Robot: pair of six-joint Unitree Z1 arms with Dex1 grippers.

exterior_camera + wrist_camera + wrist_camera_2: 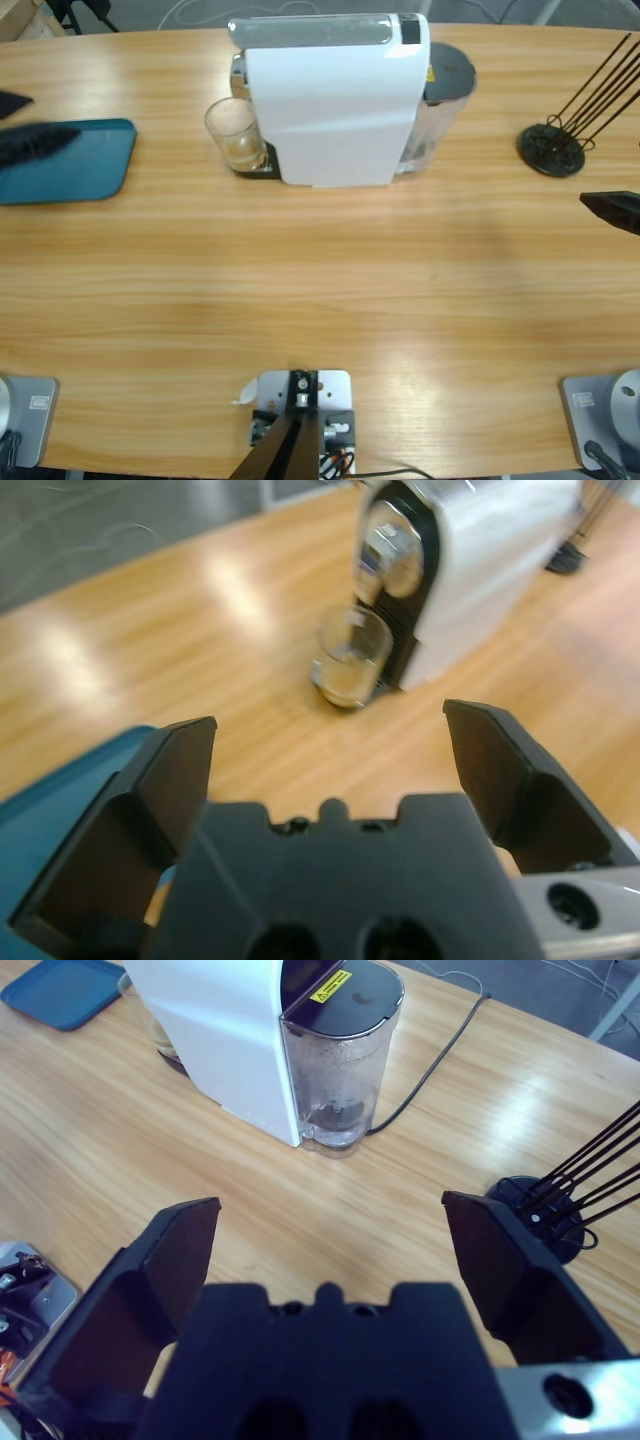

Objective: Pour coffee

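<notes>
Coffee machine at the far edge of the surface.
A glass [237,134] stands against the machine's [335,100] left side; a tray [65,160] lies near the left edge, a wire rack [551,148] near the right edge.

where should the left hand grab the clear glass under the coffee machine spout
Grip the small clear glass around its bare side wall, coming level from the blue tray side. It stands upright, the white coffee machine backs it and the spout overhangs its rim. The left hand is open.
</notes>
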